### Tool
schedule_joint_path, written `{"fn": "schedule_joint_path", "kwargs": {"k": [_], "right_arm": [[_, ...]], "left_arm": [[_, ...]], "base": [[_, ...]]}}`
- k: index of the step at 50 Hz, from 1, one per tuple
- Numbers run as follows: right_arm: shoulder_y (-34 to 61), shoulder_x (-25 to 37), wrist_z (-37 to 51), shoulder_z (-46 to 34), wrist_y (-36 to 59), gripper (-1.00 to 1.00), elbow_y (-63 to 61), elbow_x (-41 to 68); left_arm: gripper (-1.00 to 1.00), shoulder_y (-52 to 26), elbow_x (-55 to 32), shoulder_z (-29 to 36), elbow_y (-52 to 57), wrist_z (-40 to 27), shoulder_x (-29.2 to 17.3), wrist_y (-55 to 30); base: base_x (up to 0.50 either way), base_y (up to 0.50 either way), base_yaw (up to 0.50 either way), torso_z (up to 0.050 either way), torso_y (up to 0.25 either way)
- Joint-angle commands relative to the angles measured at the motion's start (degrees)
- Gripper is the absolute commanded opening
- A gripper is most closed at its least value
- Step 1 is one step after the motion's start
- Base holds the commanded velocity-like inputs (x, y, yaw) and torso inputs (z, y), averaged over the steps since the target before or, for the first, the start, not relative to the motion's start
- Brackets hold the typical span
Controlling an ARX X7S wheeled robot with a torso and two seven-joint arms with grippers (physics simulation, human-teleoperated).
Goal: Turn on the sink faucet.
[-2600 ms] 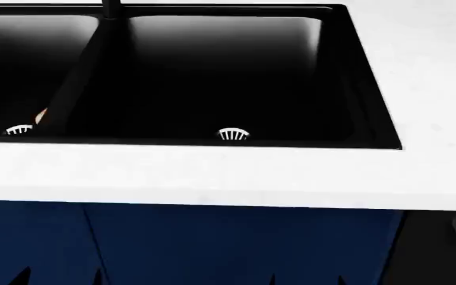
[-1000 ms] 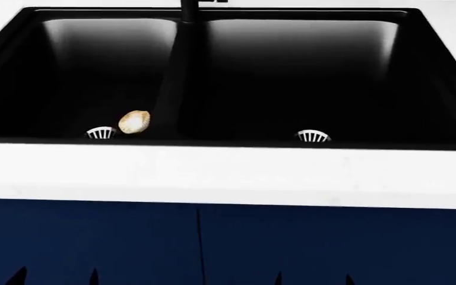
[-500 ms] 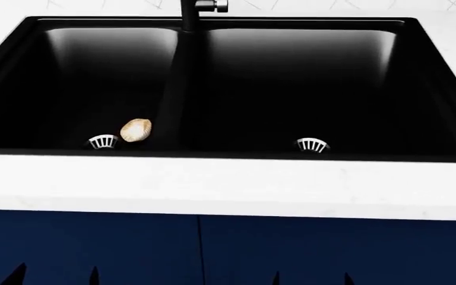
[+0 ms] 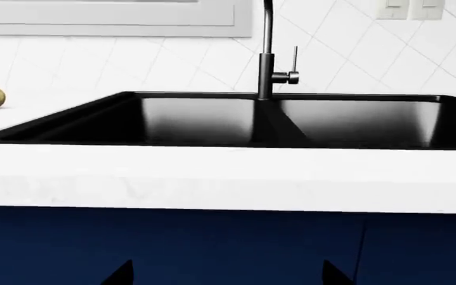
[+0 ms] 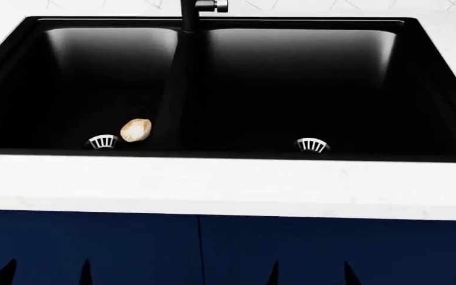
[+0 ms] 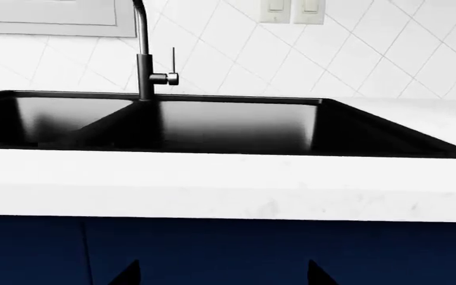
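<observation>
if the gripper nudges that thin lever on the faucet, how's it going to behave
The lever looks like a thin, stiff metal rod, so it probably won't flex. Standing upright from a side hub on the sink faucet, it likely pivots rather than slides. Being slim and smooth, it may slip off a fingertip.

The sink faucet (image 4: pixel 266 65), a tall matte black gooseneck, is standing upright behind the divider of the black double-basin sink (image 5: pixel 212 89), its thin side lever pointing up.

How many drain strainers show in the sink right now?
2. One drain strainer lies in the left basin beside a small tan object; the other lies in the right basin of the sink.
</observation>
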Motion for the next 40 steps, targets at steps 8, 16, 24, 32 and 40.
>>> {"fn": "schedule_joint_path", "kwargs": {"k": [8, 16, 24, 32, 40], "right_arm": [[13.9, 5.3, 1.2, 1.4, 28.6, 1.0, -23.2, 4.4], [21.4, 8.2, 0.8, 5.2, 40.0, 1.0, -29.6, 8.3], [36.1, 10.2, -3.0, 2.7, 45.3, 1.0, -20.5, 9.1], [48.3, 8.8, -7.6, -0.8, 38.6, 1.0, 0.5, 7.0], [53.9, 8.2, -10.9, -0.5, 36.3, 1.0, 13.1, 7.9]], "left_arm": [[1.0, -8.1, -5.2, 1.2, 28.4, -2.5, -5.3, -30.3], [1.0, -17.9, -8.1, -0.3, 33.6, -4.1, -8.3, -44.7], [1.0, -32.5, -12.3, -2.3, 23.8, -0.3, -7.6, -48.9], [1.0, -48.8, -9.3, 1.0, 1.0, 4.6, -6.8, -43.7], [1.0, -55.4, -6.1, 3.3, -17.0, 7.0, -5.1, -35.4]], "base": [[0.0, 0.0, 0.0, 0.0, 0.0], [0.0, 0.0, 0.0, 0.0, 0.0], [0.0, 0.0, 0.0, 0.0, 0.0], [0.0, 0.0, 0.0, 0.0, 0.0], [0.0, 0.0, 0.0, 0.0, 0.0]]}}
